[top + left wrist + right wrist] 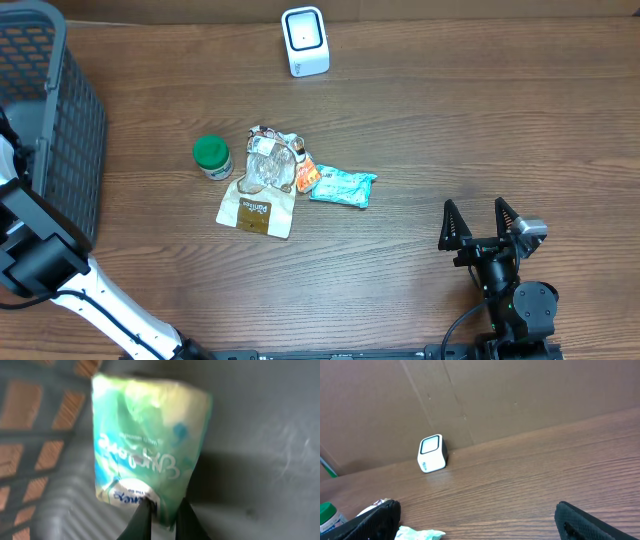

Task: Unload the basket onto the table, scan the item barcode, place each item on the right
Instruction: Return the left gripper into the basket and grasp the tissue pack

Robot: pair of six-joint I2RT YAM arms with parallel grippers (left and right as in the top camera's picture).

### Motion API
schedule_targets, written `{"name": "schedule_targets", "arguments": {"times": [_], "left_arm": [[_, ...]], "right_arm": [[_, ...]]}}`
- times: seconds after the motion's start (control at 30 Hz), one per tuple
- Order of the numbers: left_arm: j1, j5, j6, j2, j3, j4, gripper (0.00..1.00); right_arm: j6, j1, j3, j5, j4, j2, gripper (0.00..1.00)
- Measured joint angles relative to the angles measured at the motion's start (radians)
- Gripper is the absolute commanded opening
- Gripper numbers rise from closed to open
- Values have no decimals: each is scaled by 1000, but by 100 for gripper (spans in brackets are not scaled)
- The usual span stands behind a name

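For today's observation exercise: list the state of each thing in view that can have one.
left gripper: jaws shut on green pouch
right gripper: jaws open, empty
green pouch: gripped at its edge
jar: upright, lid on
scanner: standing upright
teal packet: lying flat
brown pouch: lying flat

The scanner (305,41) stands ahead-left of the right claw (484,222); packets (270,185), jar (212,157) and basket (60,130) lie leftward. Within the basket, a pouch (150,445) sits between the tips of the left claw (164,511).

One scanner (305,40), one basket (60,120), one jar (212,157), five packets (343,187)
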Motion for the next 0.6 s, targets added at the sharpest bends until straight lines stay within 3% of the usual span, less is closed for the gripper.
{"name": "schedule_targets", "arguments": {"times": [0.33,0.43,0.5,0.6], "left_arm": [[-12,2,-35,-116,-8,-40,5],[-16,5,-34,-219,-8,-37,62],[-19,5,-34,-275,-6,-24,77],[-16,13,-37,-307,2,-18,84]], "right_arm": [[0,0,0,0,0,0,100],[0,0,0,0,0,0,100],[-1,0,0,0,0,0,100],[-1,0,0,0,0,0,100]]}}
